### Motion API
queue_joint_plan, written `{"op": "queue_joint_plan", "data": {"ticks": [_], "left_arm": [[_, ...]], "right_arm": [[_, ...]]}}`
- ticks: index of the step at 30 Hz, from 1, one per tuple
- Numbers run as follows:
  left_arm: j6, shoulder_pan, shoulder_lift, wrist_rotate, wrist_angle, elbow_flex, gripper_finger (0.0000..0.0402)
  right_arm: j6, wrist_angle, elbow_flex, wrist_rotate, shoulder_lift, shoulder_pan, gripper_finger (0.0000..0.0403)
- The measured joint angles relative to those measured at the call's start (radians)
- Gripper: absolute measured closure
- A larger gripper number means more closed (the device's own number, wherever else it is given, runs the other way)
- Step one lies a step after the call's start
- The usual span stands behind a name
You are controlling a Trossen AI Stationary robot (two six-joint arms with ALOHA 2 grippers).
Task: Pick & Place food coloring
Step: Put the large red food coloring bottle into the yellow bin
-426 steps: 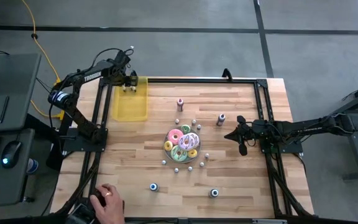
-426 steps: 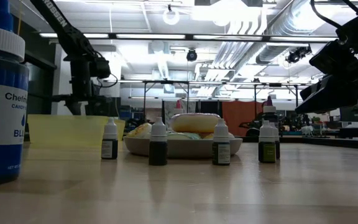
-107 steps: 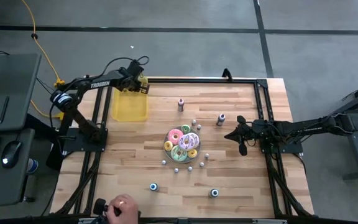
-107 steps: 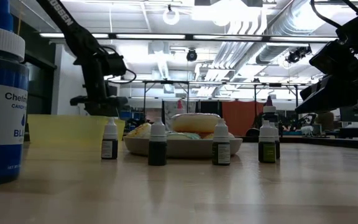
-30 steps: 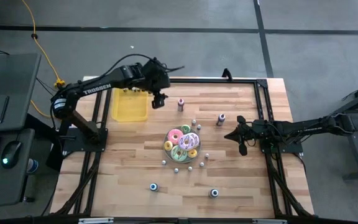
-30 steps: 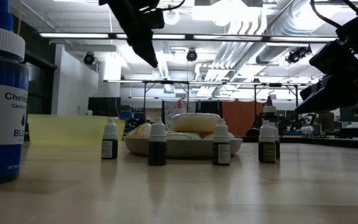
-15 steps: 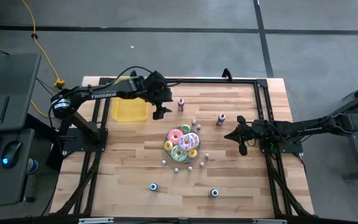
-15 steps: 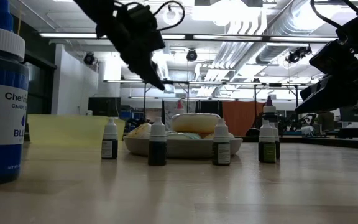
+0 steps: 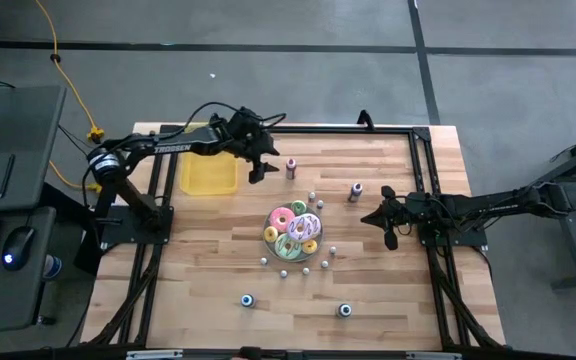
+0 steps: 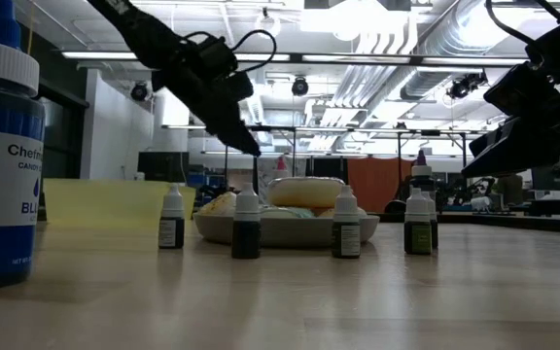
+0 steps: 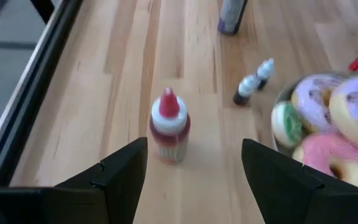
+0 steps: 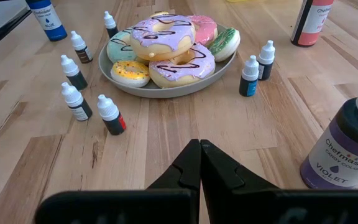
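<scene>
A: High view first, from the left. The bin (image 9: 208, 172) sits at the far left corner. A few seconds ago the left gripper (image 9: 259, 170) hung over it; now it has swung out past the bin's edge toward mid-table.

B: Heading for what?

A: The pink bottle (image 9: 290, 167), I'd judge. It stands upright just beside the gripper, near the far edge. In the left wrist view it sits squarely ahead of the two fingers (image 11: 120, 174), which are spread wide with nothing between them.

B: So the last drop is done, and this is the approach to a new pick?

A: That's my reading. The gripper is empty, lined up, not yet around the bottle. It needs to go forward and down before closing.

B: And the rest of the food coloring?

A: Moving right: tiny bottles (image 9: 311, 196) are scattered round the plate (image 9: 267, 237) of doughnuts at the centre, none touching it that I can see. Two blue bottles (image 9: 247, 300) stand well apart near the front edge. A violet bottle (image 9: 355, 191) stands right of the plate.

B: Right arm?

A: Unchanged. The right gripper (image 12: 199, 155) waits low beside the violet bottle, its fingers pressed together on nothing.

B: Anything else different?

A: A person's hand at the front edge earlier is gone.
</scene>
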Motion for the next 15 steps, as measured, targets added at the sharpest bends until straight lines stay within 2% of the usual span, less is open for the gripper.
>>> {"op": "queue_joint_plan", "data": {"ticks": [15], "left_arm": [[-0.047,-0.001,0.134,-0.006,0.146,0.002,0.0146]], "right_arm": [[0.000,0.000,0.000,0.000,0.000,0.000,0.0402]]}}
